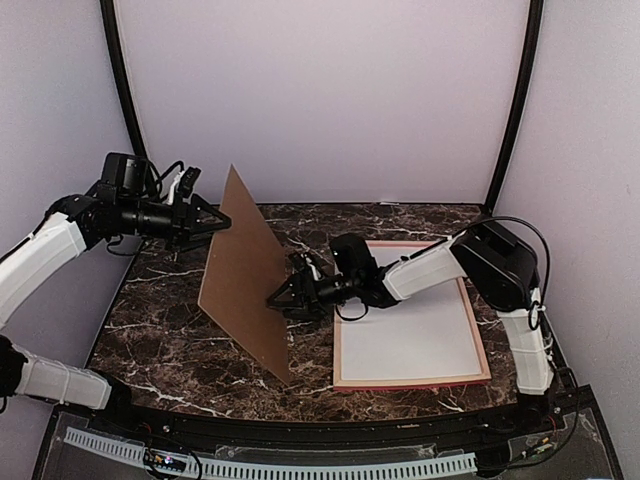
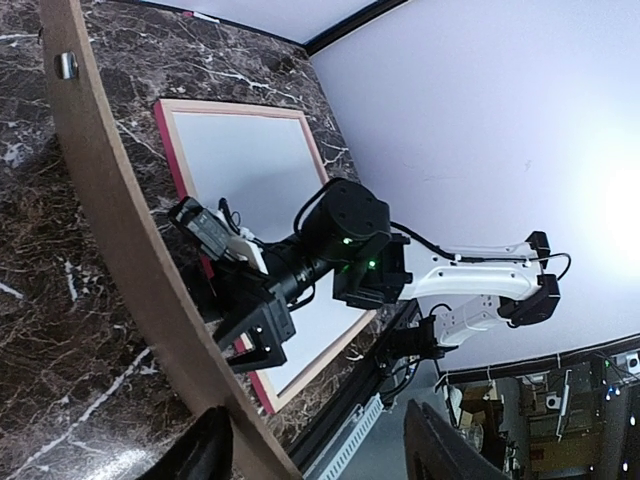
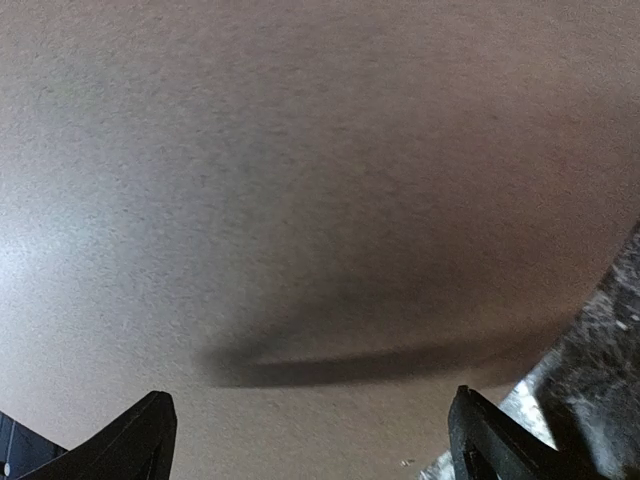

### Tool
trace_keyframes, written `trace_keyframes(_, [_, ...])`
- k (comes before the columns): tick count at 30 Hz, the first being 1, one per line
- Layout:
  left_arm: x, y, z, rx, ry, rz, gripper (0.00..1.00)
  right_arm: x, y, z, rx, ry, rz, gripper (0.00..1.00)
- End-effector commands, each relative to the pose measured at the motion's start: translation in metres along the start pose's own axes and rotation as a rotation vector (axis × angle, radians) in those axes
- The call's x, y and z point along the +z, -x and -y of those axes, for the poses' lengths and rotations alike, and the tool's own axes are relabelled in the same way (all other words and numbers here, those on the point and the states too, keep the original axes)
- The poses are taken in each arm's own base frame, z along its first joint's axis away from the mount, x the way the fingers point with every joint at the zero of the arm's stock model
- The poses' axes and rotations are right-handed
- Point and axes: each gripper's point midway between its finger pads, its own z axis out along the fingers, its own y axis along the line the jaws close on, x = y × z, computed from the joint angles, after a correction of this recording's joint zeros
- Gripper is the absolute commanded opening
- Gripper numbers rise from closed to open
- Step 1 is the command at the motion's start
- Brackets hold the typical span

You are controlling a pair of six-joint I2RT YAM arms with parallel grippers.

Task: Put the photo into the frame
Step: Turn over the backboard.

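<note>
**Backing board on edge, frame lying flat**

From where I stand, the hardboard backing panel (image 1: 243, 275) is up on its lower edge on the dark marbled table (image 1: 165, 340), leaning, with an arm on either side. The left gripper (image 1: 218, 222) is at the panel's top edge, about 10 o'clock from the table's middle. Its fingers (image 2: 200, 445) straddle the thin edge with a wide gap on one side — jaws open, not pinching. The right gripper (image 1: 278, 298) faces the panel's other side from 3 o'clock, with its jaws spread wide on nothing and its tips right at the brown face.

The frame (image 1: 412, 381) lies flat at 4 o'clock, near the board's foot but apart from it, with its pink-red rim showing along the near edge. A white sheet (image 1: 410, 335) fills it. I cannot tell whether that is the photo face down — no printed landscape shows anywhere.

As I judge it, the step is handling a board that nothing clamps. One gripper should take firm hold of the top edge before the other backs away. The panel should then go down slowly, hinging on its foot, so it neither slaps the table nor skids into the frame.
</note>
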Motion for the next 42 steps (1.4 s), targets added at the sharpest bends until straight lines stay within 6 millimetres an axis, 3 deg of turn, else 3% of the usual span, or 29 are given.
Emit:
trace_keyframes(1, [0.005,0.009,0.032,0.064,-0.085,0.013,0.61,-0.031,0.022,-0.026,-0.045,0.046,0.058,0.96])
trace_keyframes(7, [0.024,0.008,0.045,0.088,-0.109,-0.024,0.62,-0.075,0.043,-0.043,-0.072,-0.003,0.128,0.96])
trace_keyframes(11, [0.035,0.011,0.054,0.107,-0.120,-0.040,0.64,-0.109,0.065,-0.078,-0.110,-0.035,0.190,0.96])
trace_keyframes(17, [0.049,0.014,0.064,0.126,-0.137,-0.058,0.65,-0.134,0.097,-0.133,-0.184,-0.072,0.250,0.96])
trace_keyframes(22, [0.058,0.013,0.073,0.142,-0.159,-0.068,0.66,-0.137,0.112,-0.157,-0.190,-0.041,0.265,0.95])
trace_keyframes(37, [0.071,0.006,0.090,0.162,-0.238,-0.104,0.67,-0.125,0.112,-0.158,-0.165,-0.064,0.217,0.88])
trace_keyframes(42, [0.076,0.003,0.085,0.153,-0.241,-0.119,0.68,-0.124,0.109,-0.161,-0.168,-0.067,0.214,0.87])
